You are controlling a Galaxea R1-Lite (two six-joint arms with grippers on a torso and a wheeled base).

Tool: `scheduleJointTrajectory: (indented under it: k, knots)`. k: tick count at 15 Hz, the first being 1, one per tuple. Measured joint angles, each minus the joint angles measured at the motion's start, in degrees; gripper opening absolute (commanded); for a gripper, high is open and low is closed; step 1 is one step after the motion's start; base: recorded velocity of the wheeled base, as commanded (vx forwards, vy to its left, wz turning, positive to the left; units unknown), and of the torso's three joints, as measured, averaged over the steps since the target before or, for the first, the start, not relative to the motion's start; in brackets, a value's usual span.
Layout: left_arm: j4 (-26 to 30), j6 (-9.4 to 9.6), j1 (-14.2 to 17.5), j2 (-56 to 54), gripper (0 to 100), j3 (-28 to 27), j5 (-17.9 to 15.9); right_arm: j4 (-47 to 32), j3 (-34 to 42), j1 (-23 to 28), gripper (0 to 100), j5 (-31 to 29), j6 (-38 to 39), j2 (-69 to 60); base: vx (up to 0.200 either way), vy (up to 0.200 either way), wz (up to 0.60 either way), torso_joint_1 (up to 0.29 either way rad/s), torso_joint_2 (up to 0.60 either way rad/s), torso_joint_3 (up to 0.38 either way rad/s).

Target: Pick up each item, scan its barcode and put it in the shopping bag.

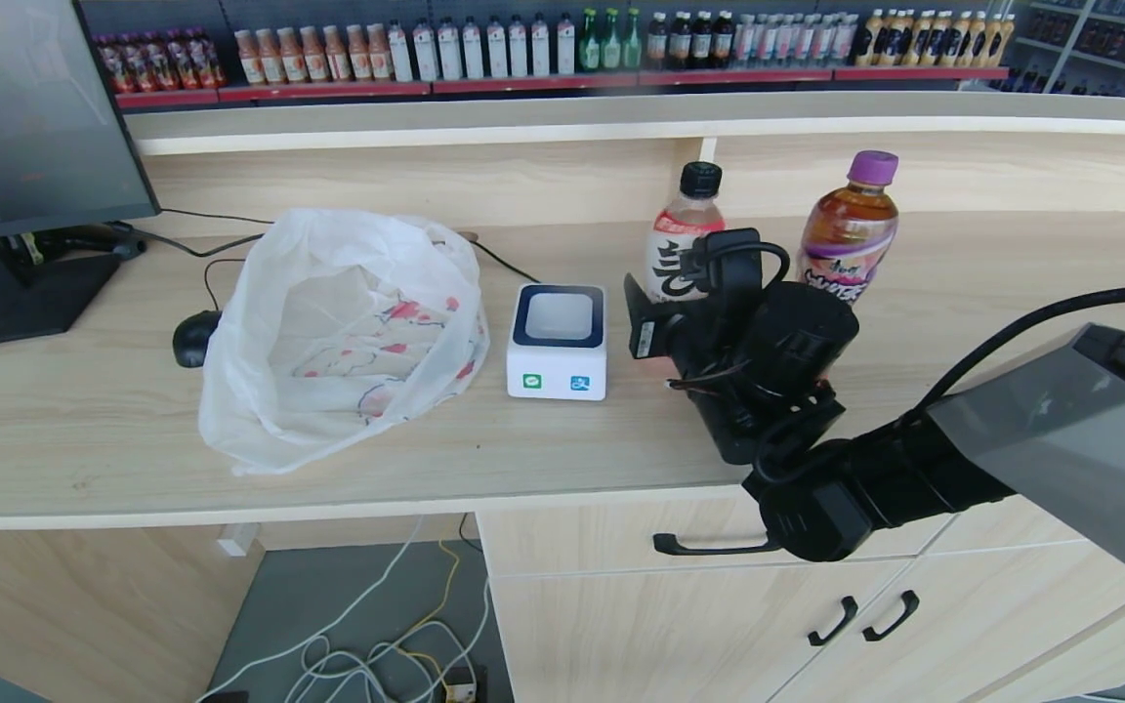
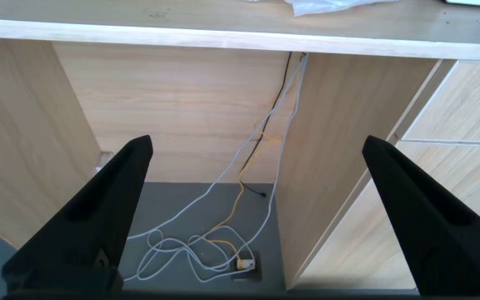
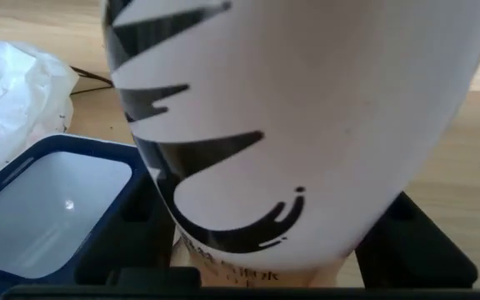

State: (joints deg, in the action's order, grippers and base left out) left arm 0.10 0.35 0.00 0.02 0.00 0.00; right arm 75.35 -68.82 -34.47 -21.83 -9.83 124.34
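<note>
Evidently the first pick-up was in hand: the right hand (image 1: pixel 680 298) straddled the black-capped bottle (image 1: pixel 685 234) standing on the worktop (image 1: pixel 84 430) beside the scanner (image 1: pixel 559 340). It was clenched on the bottle. The left hand (image 2: pixel 257 225) hung released below worktop level. The next move likely called for a lift and the barcode turned to the scanner.

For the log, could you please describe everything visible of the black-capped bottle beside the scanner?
The black-capped bottle is clear plastic holding a pale pinkish drink, with a black screw cap and a white label bearing bold black brushstrokes. It is upright, right of the scanner, its base hidden. The right hand surrounds its lower part; the grip is closed on it.
</note>
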Motion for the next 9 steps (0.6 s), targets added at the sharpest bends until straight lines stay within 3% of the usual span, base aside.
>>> scheduleJointTrajectory:
  k: [9]
  knots:
    - [0.00, 0.00, 0.00, 0.00, 100, 0.00, 0.00, 0.61, -0.43, -0.02, 0, 0.02, 0.28, -1.17, 0.000, 0.000, 0.00, 0.000, 0.00, 0.000]
